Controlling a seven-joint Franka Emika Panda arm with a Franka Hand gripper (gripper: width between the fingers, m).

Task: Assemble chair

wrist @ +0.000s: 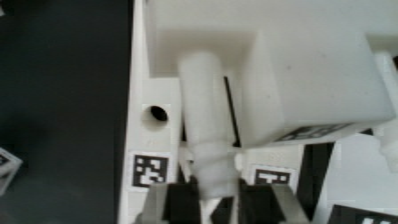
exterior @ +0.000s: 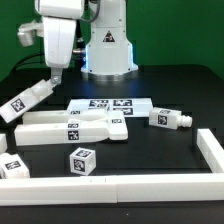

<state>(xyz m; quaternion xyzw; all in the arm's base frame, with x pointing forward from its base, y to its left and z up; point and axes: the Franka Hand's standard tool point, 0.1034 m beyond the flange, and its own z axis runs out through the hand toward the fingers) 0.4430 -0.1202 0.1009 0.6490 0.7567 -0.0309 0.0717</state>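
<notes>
- My tool (exterior: 58,77) hangs low over the bench (exterior: 165,85), toward the exterior view's left, off to the left of the arm's base.
- In the wrist view my tool (wrist: 199,205) is closed almost all the way. A thin white rod (wrist: 210,125) is pinched between the two dark fingers (wrist: 173,205) and runs straight out from them.
- The chair (exterior: 60,128) is not built. Its white tagged parts lie loose on the black bench.
- A long part (exterior: 28,102) is tilted, its raised end up at my tool and its low end down toward the exterior view's left edge. I cannot tell whether the rod I hold belongs to it.
- A long slab (exterior: 95,128) lies flat just below my tool, with tags on its top face. In the wrist view the slab (wrist: 157,90) shows a round hole just beside the rod.
- A chunky block (wrist: 311,70) with a tag sits on the other side of the rod, close to it.
- The marker board (exterior: 112,104) lies flat behind the slab.
- A short part (exterior: 170,119) with a peg end lies apart, toward the exterior view's right.
- A tagged cube (exterior: 82,160) stands in front of the slab, near the white rail (exterior: 140,186) that edges the bench.
</notes>
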